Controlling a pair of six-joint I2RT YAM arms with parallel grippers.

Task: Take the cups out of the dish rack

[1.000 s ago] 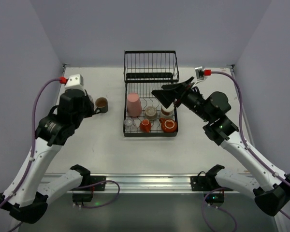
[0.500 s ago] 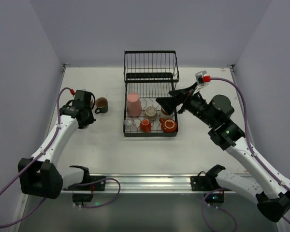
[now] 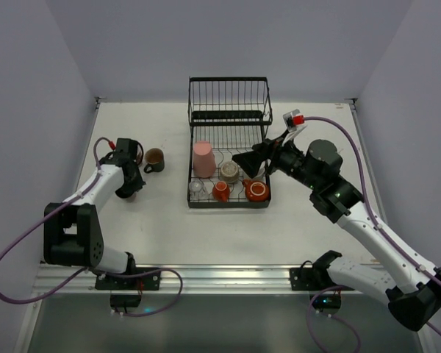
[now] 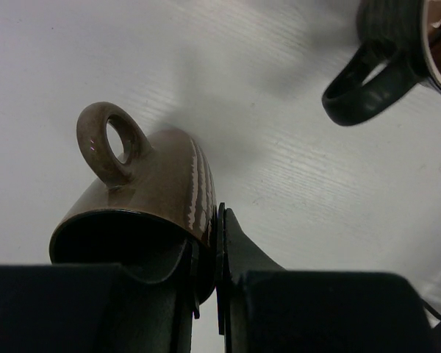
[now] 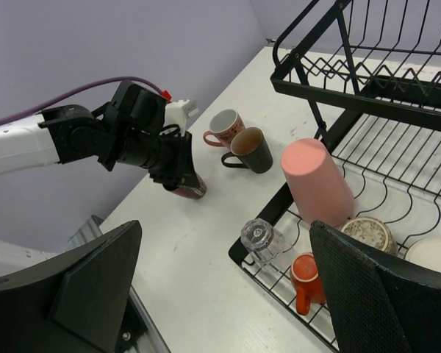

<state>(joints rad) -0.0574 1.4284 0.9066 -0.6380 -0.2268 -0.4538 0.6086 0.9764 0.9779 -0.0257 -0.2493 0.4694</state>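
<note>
**Left gripper** [image 4: 214, 239]: jaws nearly closed, pinching the wall of a glossy brown ceramic cup with a ring handle [image 4: 158, 184], one finger inside the mouth and one outside. The cup is tilted, mouth towards the wrist, low over the white table [image 3: 176, 228] to the left of the rack. Contact with the surface cannot be confirmed.

**Table, beyond the brown cup:** a dark mug with a brown interior [image 5: 251, 149] and a pink mug with a white interior [image 5: 224, 126] stand side by side, mouths up, apart from the rack.

**Right gripper** [image 3: 247, 163]: jaws spread wide, nothing between them, hanging above the right part of the lower tray.

**Black wire two-tier dish rack** [image 3: 229, 79]: sits at the far middle of the table. Lower tray contents:
- A tall pink tumbler [image 3: 203, 159], base up, at the rear left.
- A small clear glass [image 3: 196, 187] at the front-left corner.
- A small orange-red cup [image 3: 220, 190] just beside the glass.
- An orange-red teapot [image 3: 256, 190] at the front right.
- A beige-grey speckled cup [image 3: 229, 171] in the middle.
- A pale cup [image 5: 434, 254], partly hidden under the right gripper.
</note>
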